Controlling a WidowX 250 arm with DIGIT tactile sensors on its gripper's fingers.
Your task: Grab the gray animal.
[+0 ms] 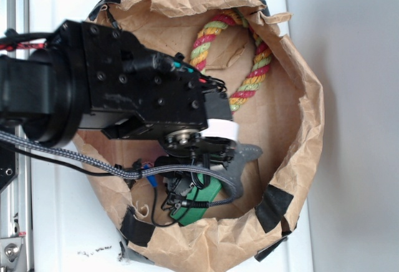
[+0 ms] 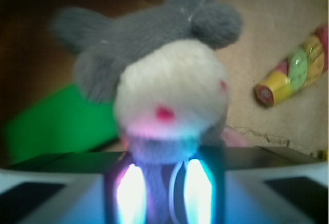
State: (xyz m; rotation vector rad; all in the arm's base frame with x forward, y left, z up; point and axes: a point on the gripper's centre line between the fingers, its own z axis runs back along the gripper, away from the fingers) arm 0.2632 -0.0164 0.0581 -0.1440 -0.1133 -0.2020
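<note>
Gray plush animal (image 2: 154,75) | cream face, red eyes | between fingers (image 2: 131,193)

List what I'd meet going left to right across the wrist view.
Green block → gray animal, filling the middle just above the jaws → striped rope end at the right, lying on the brown paper.

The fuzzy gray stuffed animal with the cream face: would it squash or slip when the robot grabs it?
The fuzzy gray stuffed animal with the cream face looks like soft plush, so it would probably squash rather than resist. Its fuzzy pile should grip, not slip. The short ears would likely bend, and it seems light for its bulk.
</note>
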